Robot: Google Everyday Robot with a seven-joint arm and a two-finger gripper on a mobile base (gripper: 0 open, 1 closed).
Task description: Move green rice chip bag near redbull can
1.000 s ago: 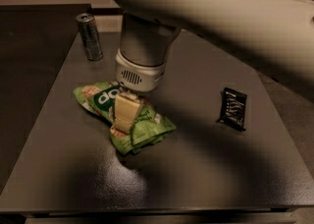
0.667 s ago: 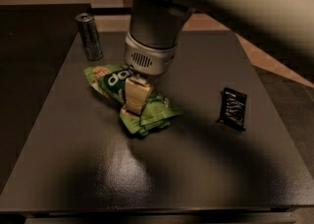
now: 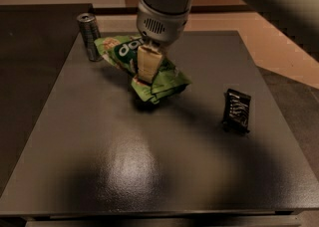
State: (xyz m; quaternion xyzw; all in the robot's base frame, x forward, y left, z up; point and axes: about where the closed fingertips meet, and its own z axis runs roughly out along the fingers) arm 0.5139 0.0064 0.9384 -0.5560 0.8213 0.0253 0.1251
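1. Crinkly, glossy film on green rice chip bag (image 3: 167, 79).
2. Dull grey metal on redbull can (image 3: 88, 37), with a shiny top rim.
3. Pale matt finish on gripper (image 3: 147, 73), clamped on the bag above the table's rear.
4. Smooth, dark, semi-gloss table (image 3: 149, 171).
5. Glossy black wrapper (image 3: 237, 109).

A dark grey worktop (image 3: 149, 171) is filling most of the view, its smooth surface catching a soft sheen near the front. A small black wrapper (image 3: 237, 110) is lying flat near its right edge, well apart from the pincer (image 3: 147, 74) hanging over the back half. Tan flooring (image 3: 284, 42) is showing beyond the right side.
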